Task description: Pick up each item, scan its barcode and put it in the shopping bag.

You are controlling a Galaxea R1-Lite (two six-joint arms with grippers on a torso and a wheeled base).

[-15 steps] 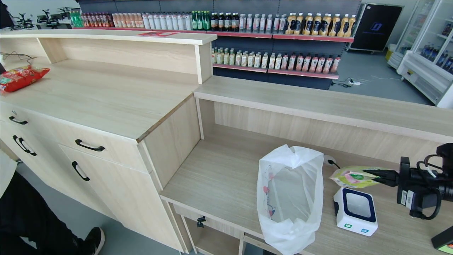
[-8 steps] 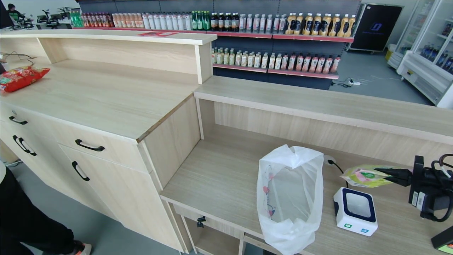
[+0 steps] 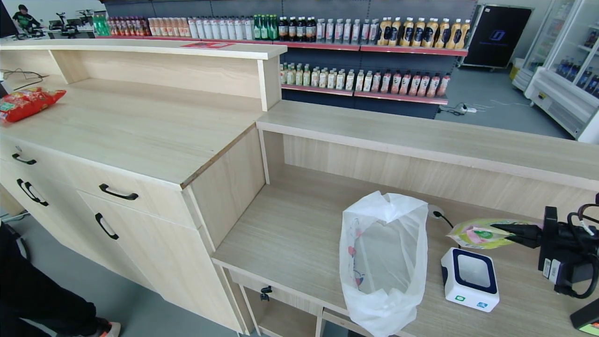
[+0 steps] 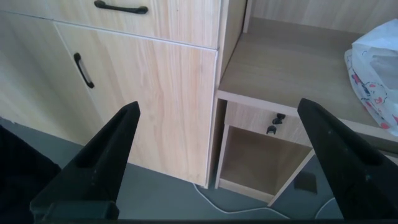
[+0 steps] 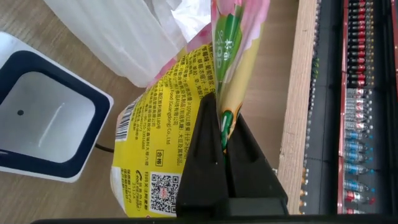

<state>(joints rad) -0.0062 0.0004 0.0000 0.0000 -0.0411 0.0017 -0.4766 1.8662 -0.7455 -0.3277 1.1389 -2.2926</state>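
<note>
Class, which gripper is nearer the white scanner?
Right. The right gripper holds a packet close by the scanner; the left gripper hangs before the cabinet, left of the shopping bag.

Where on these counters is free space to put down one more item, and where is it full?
Free: the lower counter between the cabinet wall and the shopping bag; the upper counter right of the red snack bag. Crowded: right of the shopping bag, with the scanner and the right hand holding a snack packet.
</note>
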